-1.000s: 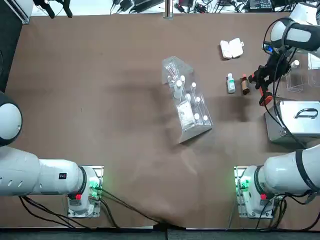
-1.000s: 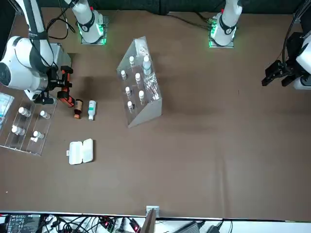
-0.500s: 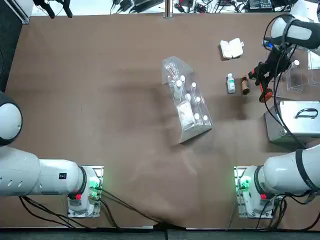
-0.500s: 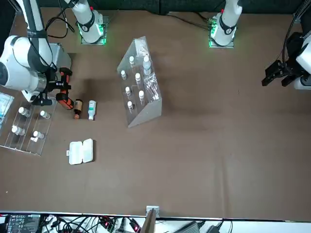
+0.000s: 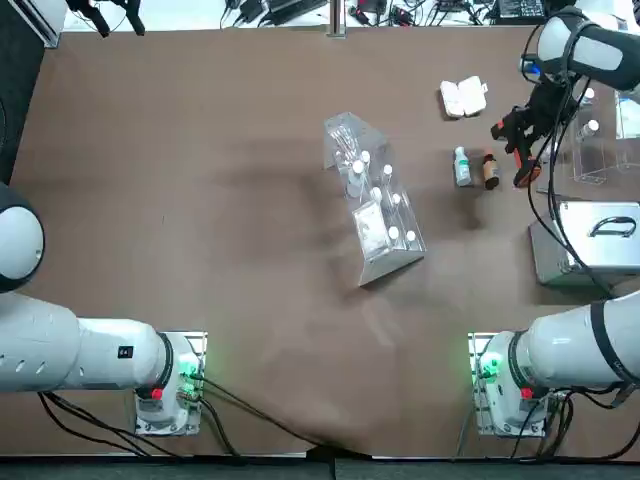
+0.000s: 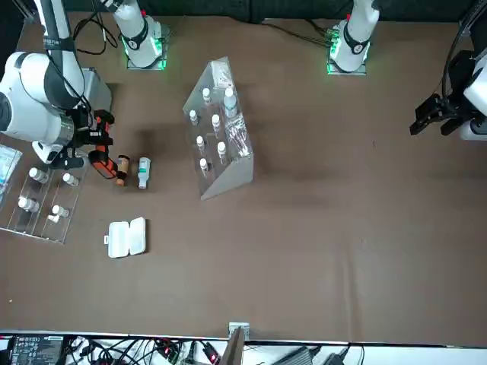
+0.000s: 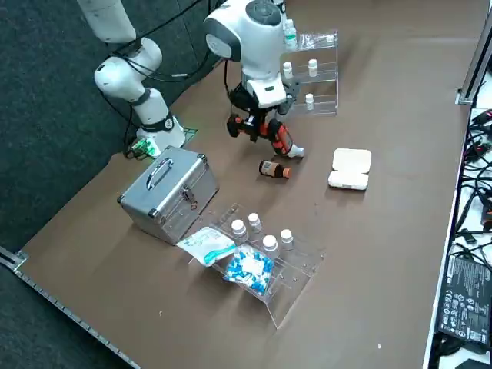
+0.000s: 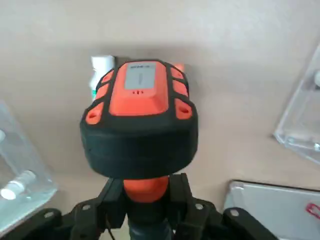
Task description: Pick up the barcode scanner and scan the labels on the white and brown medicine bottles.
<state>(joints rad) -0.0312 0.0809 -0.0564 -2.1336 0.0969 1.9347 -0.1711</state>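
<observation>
My right gripper point(image 8: 150, 207) grips the scanner point(image 8: 140, 95) above the bench's point(image 5: 250, 330) right part, beside the white bottle point(image 5: 462, 167) and brown bottle point(image 5: 490, 170); pickup is done, while scanning both labels, I judge, remains.

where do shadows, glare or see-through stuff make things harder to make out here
Top view: soft shadow below the white bottle and brown bottle; front view: shiny plastic on the wedge-shaped rack muddles its vials; right wrist view: the scanner, held by the right gripper, hides most of both bottles
</observation>
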